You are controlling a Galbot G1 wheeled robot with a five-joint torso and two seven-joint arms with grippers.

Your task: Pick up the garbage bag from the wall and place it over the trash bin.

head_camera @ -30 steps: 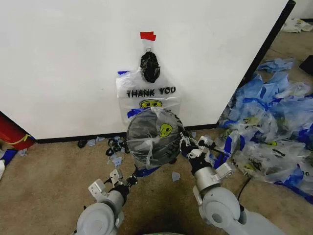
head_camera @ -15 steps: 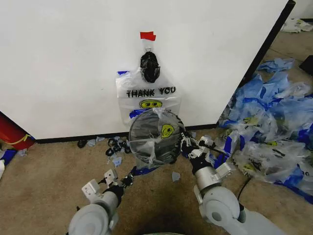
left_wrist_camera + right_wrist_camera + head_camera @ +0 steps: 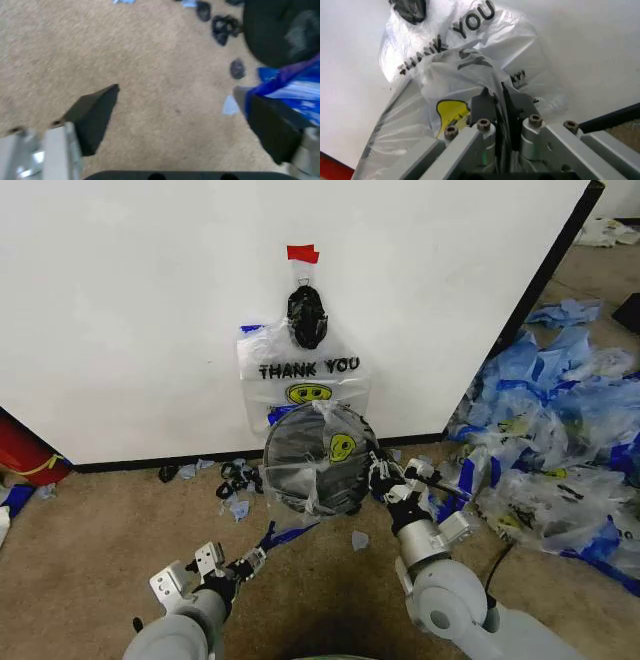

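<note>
Garbage bag (image 3: 318, 452) draped over the trash bin (image 3: 345, 485), pinched at its right edge by the right gripper (image 3: 382, 476).

In the right wrist view the fingers (image 3: 482, 107) are clamped shut on the clear film. The bin stands against the wall (image 3: 150, 310), below another hanging "THANK YOU" bag (image 3: 300, 380). The left gripper (image 3: 250, 561) hovers low over the carpet (image 3: 150, 67), jaws spread wide, with the draped bag's blue edge caught on one finger.
</note>
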